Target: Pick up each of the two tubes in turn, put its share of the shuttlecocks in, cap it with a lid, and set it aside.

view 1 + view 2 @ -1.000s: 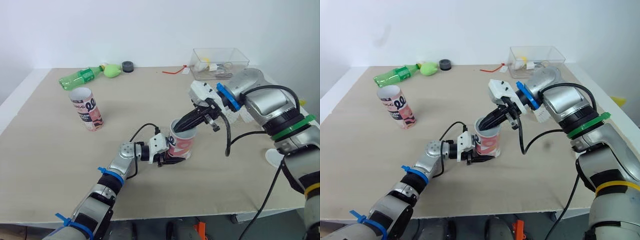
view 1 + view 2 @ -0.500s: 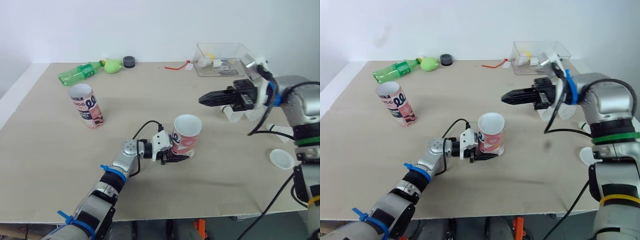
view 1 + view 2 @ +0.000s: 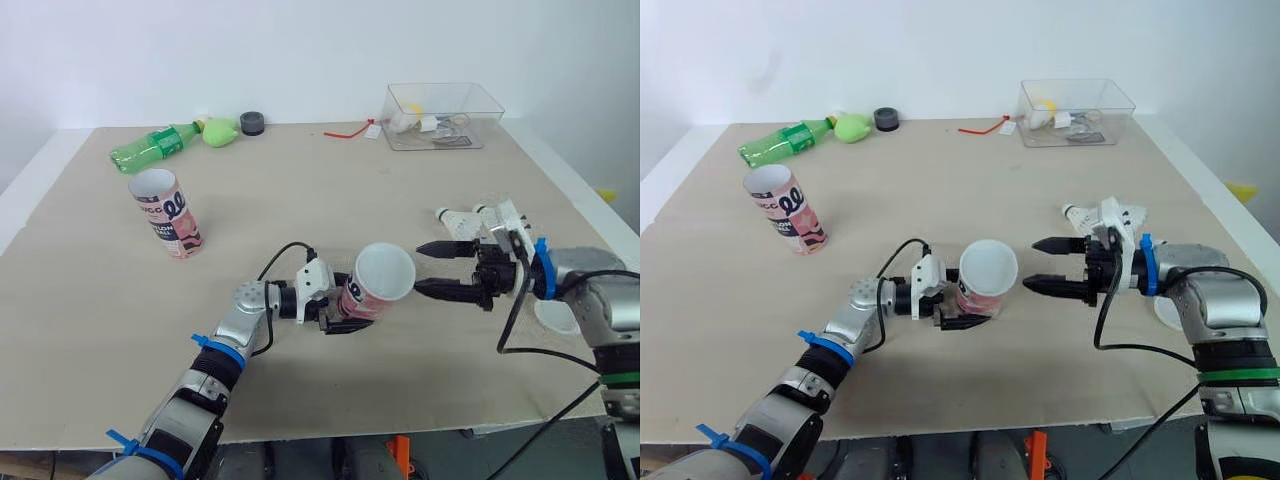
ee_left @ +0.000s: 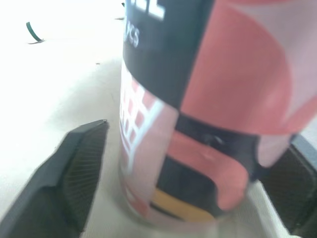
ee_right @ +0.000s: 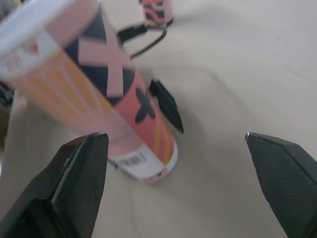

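Observation:
A pink patterned tube (image 3: 372, 288) sits mid-table, leaning over with its open white mouth toward my right gripper. My left gripper (image 3: 340, 308) is open around the tube's base; in the left wrist view the left finger stands a little off the tube (image 4: 198, 99) and the right one is up against it. My right gripper (image 3: 418, 268) is open and empty, level with the tube's mouth and just to its right. The second tube (image 3: 165, 213) stands upright at the left. White shuttlecocks (image 3: 462, 215) lie behind my right gripper. A white lid (image 3: 555, 317) lies beside my right wrist.
A green bottle (image 3: 155, 148), a green lump (image 3: 222, 132) and a black roll (image 3: 252, 124) lie along the back edge. A clear box (image 3: 440, 115) with small items stands at the back right. The table's right edge runs close behind my right arm.
My right gripper has left the tube's mouth, swung right and down, and opened. The left gripper's fingers have spread, and the tube now leans over. The camera has shifted.

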